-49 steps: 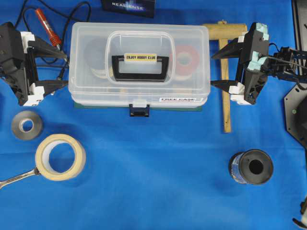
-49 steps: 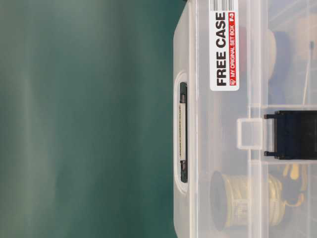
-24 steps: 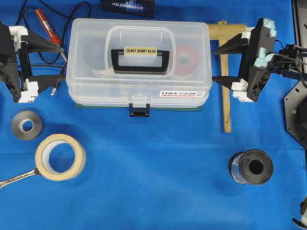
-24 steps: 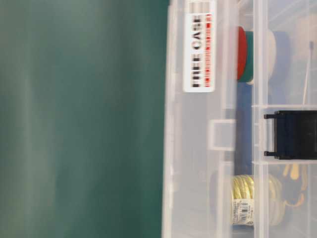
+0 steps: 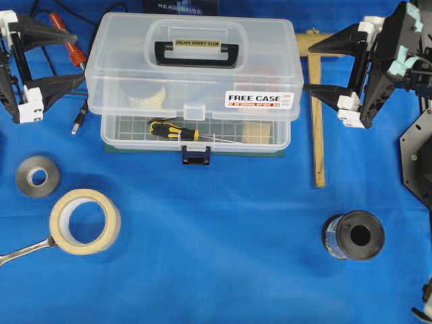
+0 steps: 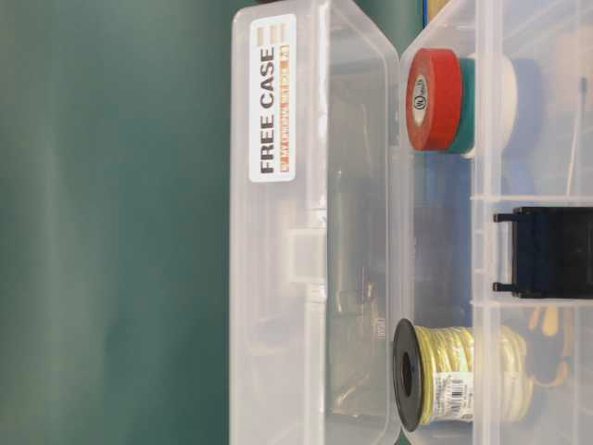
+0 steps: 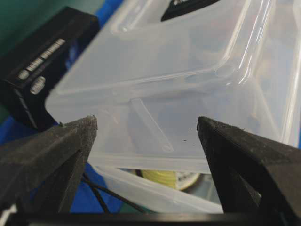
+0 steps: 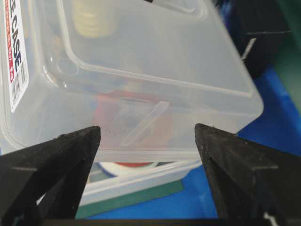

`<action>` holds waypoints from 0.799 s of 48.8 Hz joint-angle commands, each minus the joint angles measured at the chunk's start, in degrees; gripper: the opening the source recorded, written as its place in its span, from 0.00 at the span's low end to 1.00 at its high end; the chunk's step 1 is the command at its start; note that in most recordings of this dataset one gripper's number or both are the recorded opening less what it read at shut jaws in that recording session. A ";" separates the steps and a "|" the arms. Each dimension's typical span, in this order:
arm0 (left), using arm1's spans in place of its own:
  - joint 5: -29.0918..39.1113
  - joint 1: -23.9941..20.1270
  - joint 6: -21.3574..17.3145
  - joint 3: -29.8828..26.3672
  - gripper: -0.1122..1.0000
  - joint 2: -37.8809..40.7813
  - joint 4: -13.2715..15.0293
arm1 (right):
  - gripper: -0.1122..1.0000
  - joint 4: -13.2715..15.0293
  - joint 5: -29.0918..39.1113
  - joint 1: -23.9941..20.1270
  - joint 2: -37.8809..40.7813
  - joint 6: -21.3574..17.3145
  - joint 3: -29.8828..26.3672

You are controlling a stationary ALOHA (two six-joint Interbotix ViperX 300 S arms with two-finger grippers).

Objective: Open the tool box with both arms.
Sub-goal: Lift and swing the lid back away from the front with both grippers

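Note:
The tool box (image 5: 196, 138) sits at the table's far middle, its clear lid (image 5: 192, 81) raised and tilted back over the base. The black handle (image 5: 197, 50) and "FREE CASE" sticker (image 5: 260, 99) face up, and the dark blue latch (image 5: 196, 156) hangs free at the front. My left gripper (image 5: 79, 59) is open, its tips at the lid's left end wall (image 7: 155, 127). My right gripper (image 5: 306, 67) is open too, its tips at the lid's right end wall (image 8: 141, 117). In the table-level view the lid (image 6: 315, 232) stands apart from the base.
A yellow-black screwdriver (image 5: 172, 130), red tape (image 6: 431, 97) and a yellow wire spool (image 6: 445, 375) lie inside. A wooden mallet (image 5: 317, 135) lies right of the box, a soldering iron (image 5: 67, 37) left. Masking tape (image 5: 84, 221), grey roll (image 5: 37, 177), wrench (image 5: 23, 251) and black spool (image 5: 354, 236) lie nearer.
The lid has swung from closed to raised and tilted back, exposing the base's contents. Both grippers have moved toward the far side along with the lid's ends.

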State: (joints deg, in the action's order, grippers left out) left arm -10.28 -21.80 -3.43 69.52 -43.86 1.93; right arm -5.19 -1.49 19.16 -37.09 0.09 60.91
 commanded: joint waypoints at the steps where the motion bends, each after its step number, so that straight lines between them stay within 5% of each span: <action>1: -1.67 -0.44 0.09 -1.85 0.89 0.18 0.09 | 0.85 -0.09 -2.72 0.53 -0.26 -0.26 -3.08; 39: -9.84 -7.12 0.00 -3.43 0.89 6.68 0.09 | 0.85 -0.18 -5.89 10.37 2.29 -0.26 -4.04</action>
State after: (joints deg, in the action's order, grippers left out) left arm -19.25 -28.92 -3.25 67.59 -39.02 2.29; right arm -5.19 -6.15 29.00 -35.77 0.09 59.24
